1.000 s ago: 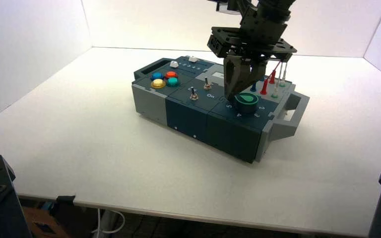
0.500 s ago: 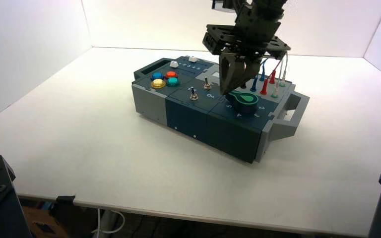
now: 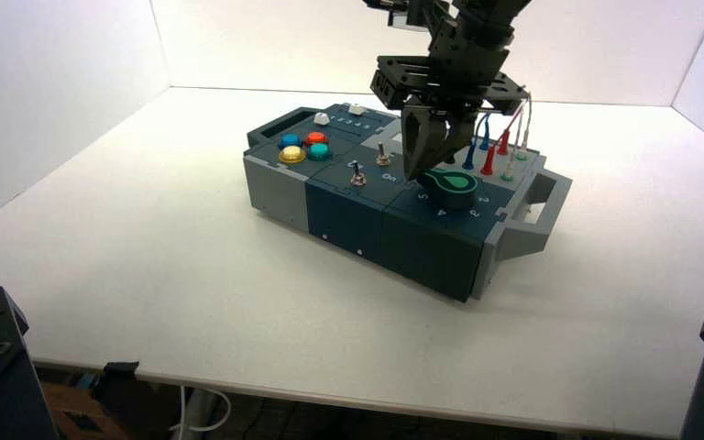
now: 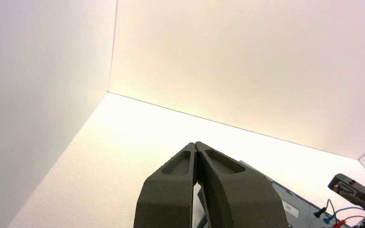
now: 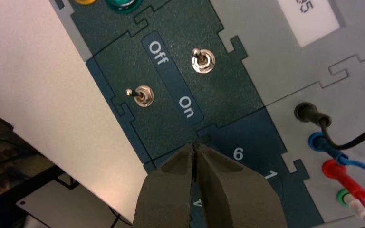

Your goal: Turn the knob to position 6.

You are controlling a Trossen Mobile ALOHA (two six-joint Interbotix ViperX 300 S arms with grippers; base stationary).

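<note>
The knob (image 3: 454,186), a dark-green dial with a lighter green teardrop top, sits on the right part of the box (image 3: 348,215), with white digits around it. My right gripper (image 3: 419,172) hangs just above the knob's left edge with its fingers shut and empty. In the right wrist view its shut gripper (image 5: 196,146) covers the knob; the digits 6 (image 5: 238,153) and 1 show beside the fingers. My left gripper (image 4: 196,144) is shut and empty, parked far from the box and out of the high view.
Two metal toggle switches (image 5: 142,95) (image 5: 202,61) stand by the Off/On lettering, left of the knob. Coloured push buttons (image 3: 302,147) sit at the box's left end. Plugged wires (image 3: 495,151) rise behind the knob. A grey handle (image 3: 536,215) juts from the right end.
My right gripper has shifted a little left from beside the knob. The knob's pointer looks unchanged. It has stayed shut.
</note>
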